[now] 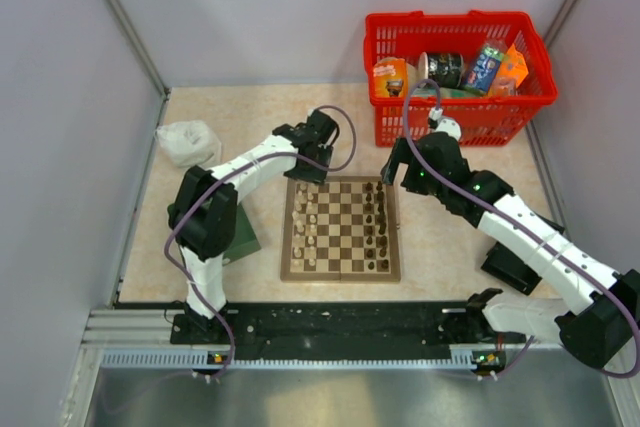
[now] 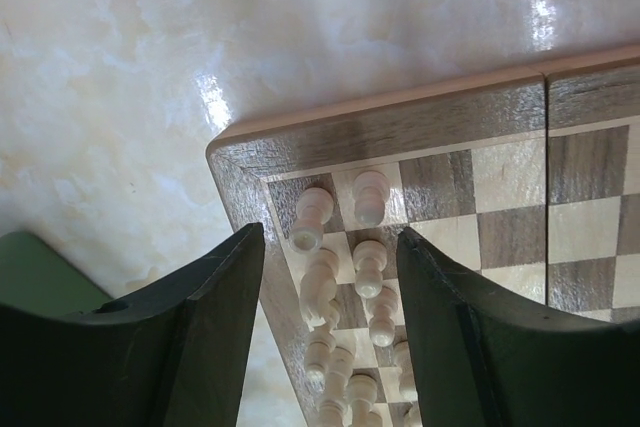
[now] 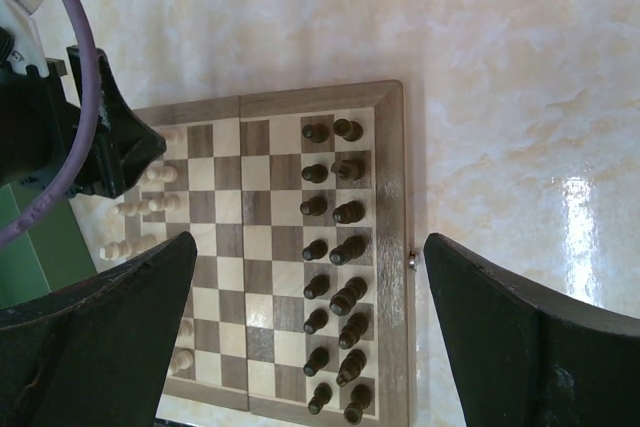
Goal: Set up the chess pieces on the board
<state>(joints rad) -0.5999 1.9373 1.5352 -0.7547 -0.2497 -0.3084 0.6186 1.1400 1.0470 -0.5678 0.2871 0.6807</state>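
1. The board (image 1: 342,227) lies flat at the middle of the overhead view, just beyond the arm bases, so both arms can get to it.
2. The cream pieces (image 2: 370,197) stand in two files down its left edge. The dark pieces (image 3: 347,212) fill two files down its right edge. That looks like a starting layout almost finished.
3. The left gripper (image 2: 325,277) hangs over the board's upper-left corner. Its jaws are partly apart and straddle the two cream files without clamping any piece. I'd guess the narrow spread is meant to take one small piece without knocking its neighbours.
4. The corner cream piece (image 2: 312,219) seems to stand upright in the wrist view, like its neighbours.
5. The right gripper (image 3: 308,247) is spread wide and empty, held above the dark side near the board's upper-right corner. It seems to be staying out of the way.
6. The red basket (image 1: 455,102) at upper right and the green box (image 2: 40,267) at lower left sit off the board.
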